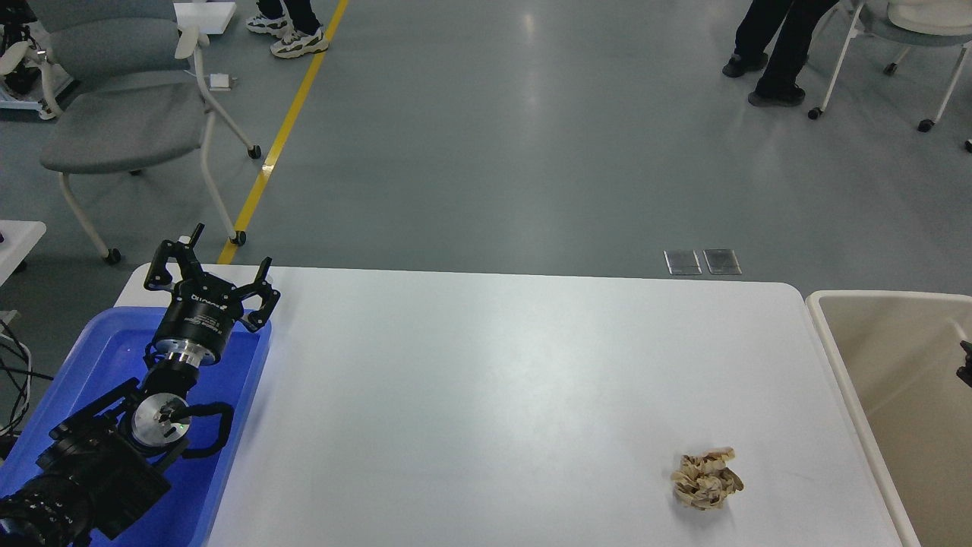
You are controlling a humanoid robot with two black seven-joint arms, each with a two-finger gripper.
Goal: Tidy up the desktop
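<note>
The white desktop [486, 380] fills the middle of the head view. A crumpled brown-and-beige paper ball [706, 479] lies on it near the front right. My left gripper [213, 266] is open and empty, held above the far corner of the blue plastic tray [99, 349] at the desktop's left end, far from the ball. Only a small black tip of my right gripper [965, 363] shows at the right edge, over the beige tub [843, 357]; its fingers cannot be told apart.
The beige tub stands past the desktop's right end, and the part of its inside that shows is bare. Beyond the desktop is grey floor with a yellow line, a grey wheeled chair [114, 114] at far left, and a person's legs [782, 45] at far right.
</note>
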